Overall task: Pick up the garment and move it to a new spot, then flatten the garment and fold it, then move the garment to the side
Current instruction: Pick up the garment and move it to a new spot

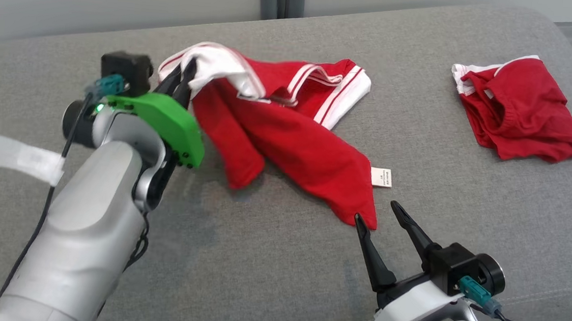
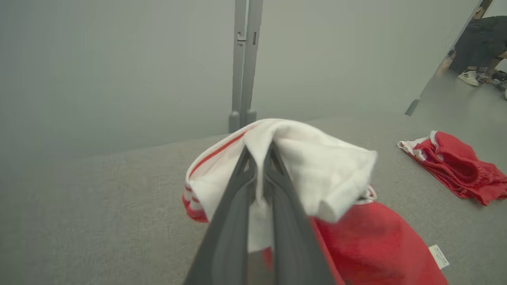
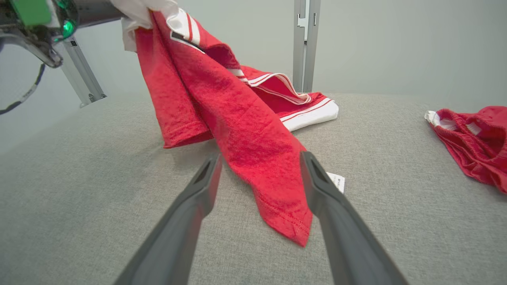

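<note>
I am lifting the red garment (image 1: pixel 292 140) by its white edge, pinching it tight in my left gripper (image 1: pixel 182 78). My right gripper (image 1: pixel 378 212) is gaping open, the low red corner lying between its fingers. Next, I think, it should be staying open.

The garment's (image 1: pixel 307 152) white fold hides the left tool's (image 1: pixel 182 78) tips in the right wrist view. The label's (image 1: pixel 381 177) print is too small to read. The second red garment (image 3: pixel 475 146) runs off the right edge of that view.
</note>
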Robot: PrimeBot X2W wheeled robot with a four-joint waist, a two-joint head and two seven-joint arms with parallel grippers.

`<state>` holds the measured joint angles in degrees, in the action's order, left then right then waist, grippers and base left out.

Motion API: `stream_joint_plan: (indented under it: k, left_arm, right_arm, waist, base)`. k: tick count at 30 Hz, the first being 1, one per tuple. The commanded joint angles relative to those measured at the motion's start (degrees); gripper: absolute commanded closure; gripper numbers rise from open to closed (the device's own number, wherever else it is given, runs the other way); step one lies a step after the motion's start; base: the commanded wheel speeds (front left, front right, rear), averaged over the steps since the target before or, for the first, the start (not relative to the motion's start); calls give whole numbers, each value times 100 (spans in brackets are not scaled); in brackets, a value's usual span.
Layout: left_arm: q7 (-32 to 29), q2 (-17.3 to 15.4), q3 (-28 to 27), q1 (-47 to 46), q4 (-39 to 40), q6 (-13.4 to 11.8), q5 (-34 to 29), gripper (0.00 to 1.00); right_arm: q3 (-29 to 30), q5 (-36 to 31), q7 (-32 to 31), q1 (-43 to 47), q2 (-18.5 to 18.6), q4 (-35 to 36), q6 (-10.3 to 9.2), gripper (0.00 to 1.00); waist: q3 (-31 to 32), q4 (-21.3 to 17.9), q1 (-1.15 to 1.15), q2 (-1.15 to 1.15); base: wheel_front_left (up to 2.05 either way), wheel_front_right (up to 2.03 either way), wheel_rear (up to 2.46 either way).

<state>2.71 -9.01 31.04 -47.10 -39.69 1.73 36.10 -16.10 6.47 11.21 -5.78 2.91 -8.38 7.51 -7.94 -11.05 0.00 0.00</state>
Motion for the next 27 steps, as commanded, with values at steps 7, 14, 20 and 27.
stream_joint_plan:
  k: [7, 14, 20, 27]
  left_arm:
    - [226, -537, -225, 740, -324, -324, 86, 100]
    - [354, -822, -383, 1257, -676, -733, 121, 100]
    - [331, -924, -424, 1582, -888, -948, 164, 0]
    - [328, -1061, -402, 1656, -764, -1027, 145, 0]
  right_arm:
    - [5, -5, 9, 91, 1, -41, -5, 0]
    - [-50, -17, -51, 110, 1, -59, -6, 0]
    - [-57, -43, -87, 190, 2, -35, -5, 0]
    - [-57, -34, -116, 289, 2, 2, -5, 0]
  waist:
    - [139, 264, 0, 0]
    - [282, 310, 0, 0]
    - [374, 286, 0, 0]
    - [478, 232, 0, 0]
  base:
    - [0, 0, 0]
    - [0, 0, 0]
    - [0, 0, 0]
    - [0, 0, 0]
